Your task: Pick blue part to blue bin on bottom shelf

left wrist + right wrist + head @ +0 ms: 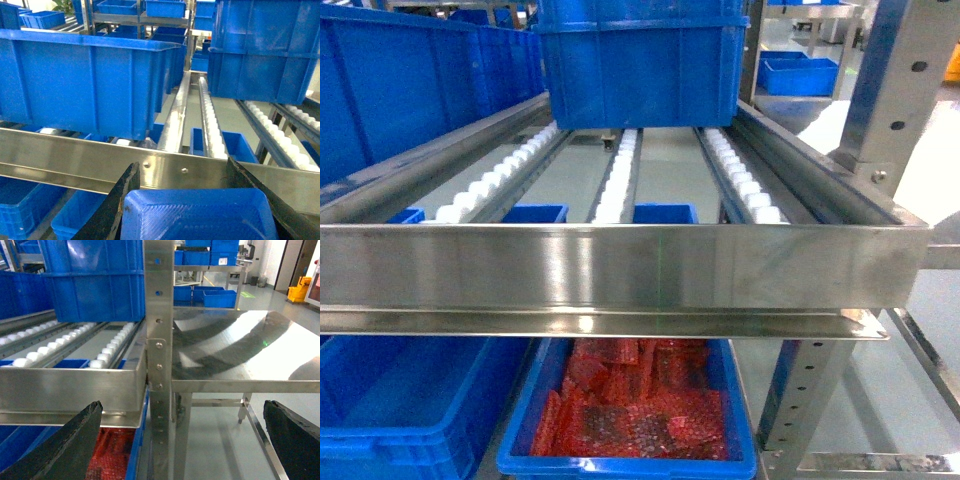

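The blue part [200, 215], a ribbed plastic tray shape, sits between the black fingers of my left gripper [183, 167], which is shut on it just in front of the roller shelf's riveted front rail [75, 155]. On that shelf's white rollers [212, 130] stand a large blue bin [90, 75] at left and another [265, 50] at right. In the head view the same rail [620, 265] crosses the frame, with a blue bin [640, 70] behind it; neither gripper shows there. My right gripper [182, 407] stands open and empty beside the rack post [159, 340].
Under the rail are a blue bin of red bubble-wrapped pieces [630, 410] and another blue bin [410, 400] to its left. A steel table [240, 350] stands right of the rack. More racks with blue bins stand behind [140, 10].
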